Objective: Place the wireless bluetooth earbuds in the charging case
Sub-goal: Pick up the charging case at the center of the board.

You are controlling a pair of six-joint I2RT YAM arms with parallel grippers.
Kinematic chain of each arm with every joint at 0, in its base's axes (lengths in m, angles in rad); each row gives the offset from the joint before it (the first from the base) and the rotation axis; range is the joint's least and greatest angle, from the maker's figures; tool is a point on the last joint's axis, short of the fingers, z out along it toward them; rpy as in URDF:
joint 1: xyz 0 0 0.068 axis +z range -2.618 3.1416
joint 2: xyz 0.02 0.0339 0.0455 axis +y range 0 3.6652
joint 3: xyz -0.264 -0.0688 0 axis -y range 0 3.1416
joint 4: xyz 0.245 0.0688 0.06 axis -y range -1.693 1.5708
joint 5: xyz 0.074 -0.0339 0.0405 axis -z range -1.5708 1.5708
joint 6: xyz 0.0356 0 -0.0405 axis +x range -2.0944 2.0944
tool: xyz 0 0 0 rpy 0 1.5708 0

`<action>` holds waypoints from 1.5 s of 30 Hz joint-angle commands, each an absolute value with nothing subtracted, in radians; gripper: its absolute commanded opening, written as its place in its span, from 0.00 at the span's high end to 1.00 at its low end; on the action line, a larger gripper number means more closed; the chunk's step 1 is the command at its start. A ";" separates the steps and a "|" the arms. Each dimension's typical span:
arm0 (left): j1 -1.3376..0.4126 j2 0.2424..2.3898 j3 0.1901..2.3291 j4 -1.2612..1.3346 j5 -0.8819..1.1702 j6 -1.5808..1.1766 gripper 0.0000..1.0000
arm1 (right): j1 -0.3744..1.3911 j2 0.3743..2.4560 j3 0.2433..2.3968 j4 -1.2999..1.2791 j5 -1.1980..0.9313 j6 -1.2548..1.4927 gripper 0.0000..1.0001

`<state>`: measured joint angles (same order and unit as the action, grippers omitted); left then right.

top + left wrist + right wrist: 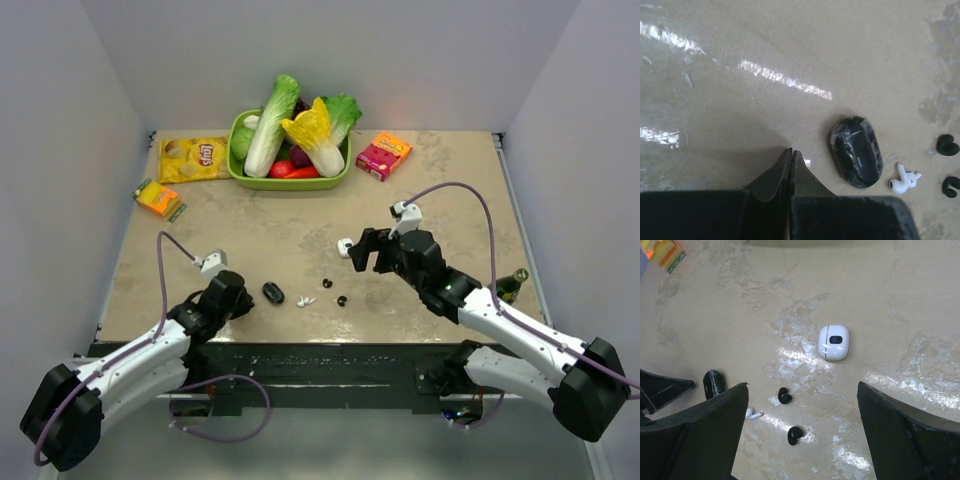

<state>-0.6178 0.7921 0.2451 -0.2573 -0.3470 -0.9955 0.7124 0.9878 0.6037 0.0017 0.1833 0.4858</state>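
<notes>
Since neither pincer holds anything, you are at the very start: no earbud sits in the charging case (833,342) yet. Your right pincer (801,385) hangs released, jaws spread wide, above the surface (900,300). The small white case with its dark window lies flat just ahead of it, a little toward its right finger and apart from both. It looks closed, with only a seam along one edge, though I cannot be sure.

One black earbud (784,396) lies below and between the jaws, and a second black earbud (795,435) lies closer to the wrist. A white earbud (754,414) peeks out beside the left finger, with a black oval case (713,382) beyond it. Your left pincer (791,155) is clenched on nothing, that oval case just ahead to its right.

Next, I judge, you must steady and open the black oval case before lifting an earbud. Which earbuds belong to it I cannot tell. They are tiny and rounded, so come down squarely and close gently.
</notes>
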 commanded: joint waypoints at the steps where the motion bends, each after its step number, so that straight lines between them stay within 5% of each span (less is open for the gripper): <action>1: -0.627 0.827 0.204 -0.200 -0.279 -1.016 1.00 | 0.713 0.959 0.615 0.003 0.189 0.474 0.08; 30: -0.792 1.054 0.259 -0.026 -0.261 -1.045 1.00 | 0.712 0.963 0.614 -0.029 0.201 0.471 0.07; 38: -0.798 0.864 0.343 -0.260 -0.322 -0.991 1.00 | 0.712 0.933 0.660 -0.077 0.184 0.462 0.07; 41: -0.799 0.812 0.397 -0.328 -0.351 -0.934 0.86 | 0.712 0.925 0.689 -0.095 0.164 0.454 0.07; 44: -0.799 0.825 0.440 -0.342 -0.387 -0.865 0.40 | 0.713 0.933 0.713 -0.110 0.155 0.437 0.05; 45: -0.799 0.837 0.448 -0.334 -0.388 -0.823 0.36 | 0.712 0.937 0.719 -0.115 0.152 0.433 0.02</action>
